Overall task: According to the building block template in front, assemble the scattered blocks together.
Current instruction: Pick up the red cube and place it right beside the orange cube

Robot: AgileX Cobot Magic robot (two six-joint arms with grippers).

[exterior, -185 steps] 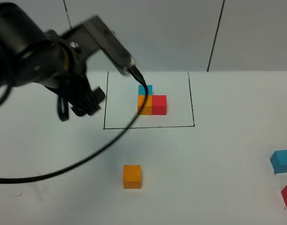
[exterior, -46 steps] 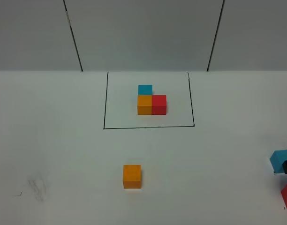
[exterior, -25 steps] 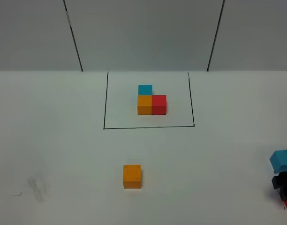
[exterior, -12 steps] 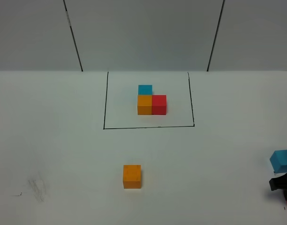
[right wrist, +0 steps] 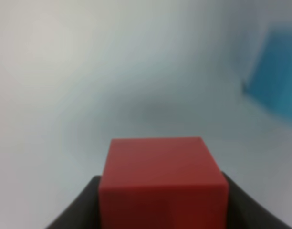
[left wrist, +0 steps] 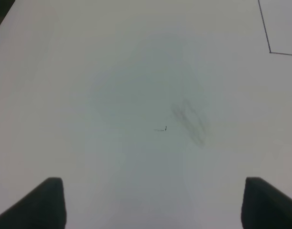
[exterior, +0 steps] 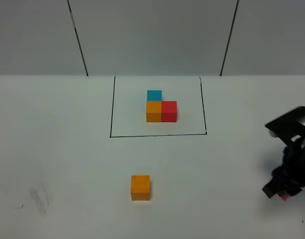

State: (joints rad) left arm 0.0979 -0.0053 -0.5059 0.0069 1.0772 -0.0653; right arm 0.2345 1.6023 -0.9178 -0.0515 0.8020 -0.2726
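The template (exterior: 161,107), an L of joined blue, orange and red cubes, sits inside the black outline (exterior: 157,135) at the back. The loose orange cube (exterior: 140,187) lies on the table in front of it. My right gripper (exterior: 278,191) is at the far right, shut on the loose red cube (right wrist: 162,183), of which only a red corner (exterior: 284,197) shows in the high view. The loose blue cube (right wrist: 275,78) appears blurred beside it in the right wrist view and is hidden behind the arm in the high view. My left gripper (left wrist: 153,205) is open and empty over bare table.
The white table (exterior: 68,149) carries a faint grey smudge (exterior: 40,196) at the front left, which also shows in the left wrist view (left wrist: 189,121). A corner of the black outline (left wrist: 271,51) shows in the left wrist view. A grey wall stands behind the table.
The left arm left the high view. The right gripper came down over the red cube at the right edge, closed on it, and now the arm stands further into view, covering the blue cube.
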